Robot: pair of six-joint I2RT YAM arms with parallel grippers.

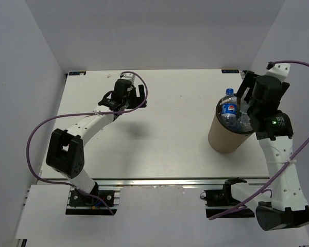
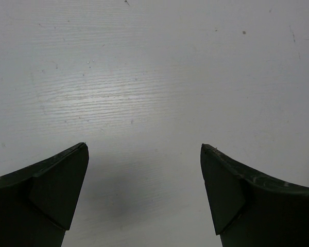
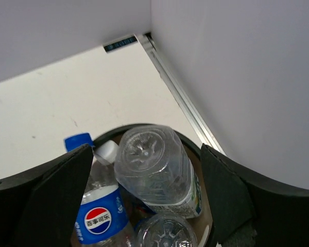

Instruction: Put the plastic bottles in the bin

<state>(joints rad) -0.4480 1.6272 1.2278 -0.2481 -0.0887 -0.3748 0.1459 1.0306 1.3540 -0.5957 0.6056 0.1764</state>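
The plastic bottles [image 3: 154, 170], clear and ribbed with blue-and-white labels, are seen packed in the bin [image 1: 227, 138], a brown cardboard-coloured cylinder with a dark round rim, standing upright near the right edge of the table [image 1: 170, 113]. The jaws of the right arm [image 1: 272, 123] are held apart over the bin, gripping nothing. The jaws of the left arm [image 1: 92, 123] are held apart over faintly grained white table towards the far left corner.

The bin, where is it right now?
In the top view the bin stands on the right side of the table, holding bottles, just below the open right gripper.
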